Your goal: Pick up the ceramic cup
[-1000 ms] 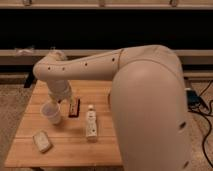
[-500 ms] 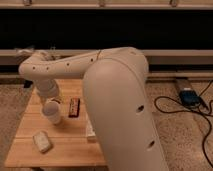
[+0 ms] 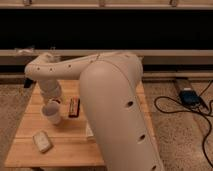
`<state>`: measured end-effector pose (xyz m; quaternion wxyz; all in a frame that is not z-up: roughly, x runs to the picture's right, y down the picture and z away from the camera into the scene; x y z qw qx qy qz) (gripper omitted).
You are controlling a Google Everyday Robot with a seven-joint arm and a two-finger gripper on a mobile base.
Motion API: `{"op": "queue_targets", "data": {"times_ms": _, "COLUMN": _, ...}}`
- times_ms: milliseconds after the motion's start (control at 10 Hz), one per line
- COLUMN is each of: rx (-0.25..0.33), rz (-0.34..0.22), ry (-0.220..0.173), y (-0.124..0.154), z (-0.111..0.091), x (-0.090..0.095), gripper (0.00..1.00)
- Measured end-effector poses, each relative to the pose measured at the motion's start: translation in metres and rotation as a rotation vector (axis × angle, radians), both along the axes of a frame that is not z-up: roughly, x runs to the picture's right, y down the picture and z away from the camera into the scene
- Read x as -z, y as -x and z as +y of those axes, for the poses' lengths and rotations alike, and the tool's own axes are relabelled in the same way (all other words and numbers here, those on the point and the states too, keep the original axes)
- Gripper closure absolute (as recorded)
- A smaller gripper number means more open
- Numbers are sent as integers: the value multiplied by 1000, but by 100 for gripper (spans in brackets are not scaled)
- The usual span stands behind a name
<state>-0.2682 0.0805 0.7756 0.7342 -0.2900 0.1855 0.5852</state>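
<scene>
The ceramic cup (image 3: 51,112) is small, white and tapered, and stands on the left part of the wooden table (image 3: 25,152). My gripper (image 3: 53,101) hangs from the white forearm, directly over the cup's rim and a little way above it. My large white arm (image 3: 112,100) fills the middle of the view and covers much of the table's right half.
A dark red-brown bar (image 3: 74,106) lies just right of the cup. A pale flat packet (image 3: 42,141) lies at the table's front left. A blue box (image 3: 189,95) with black cables sits on the floor to the right. A dark wall with rails runs behind.
The arm's bulk has swung left and nearer, now hiding most of the white bottle. The gripper stays at the cup, which is in about the same spot.
</scene>
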Motion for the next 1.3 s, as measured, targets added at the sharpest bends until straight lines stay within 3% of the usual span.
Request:
{"op": "queue_targets", "data": {"times_ms": 800, "rx": 38, "rz": -5, "ry": 37, "y": -5, "z": 25, "x": -23, "gripper": 37}}
{"op": "queue_targets", "data": {"times_ms": 1000, "rx": 45, "rz": -9, "ry": 49, "y": -10, "z": 30, "x": -26, "gripper": 53}}
{"op": "queue_targets", "data": {"times_ms": 1300, "rx": 29, "rz": -41, "ry": 67, "y": -18, "z": 32, "x": -25, "gripper": 83}}
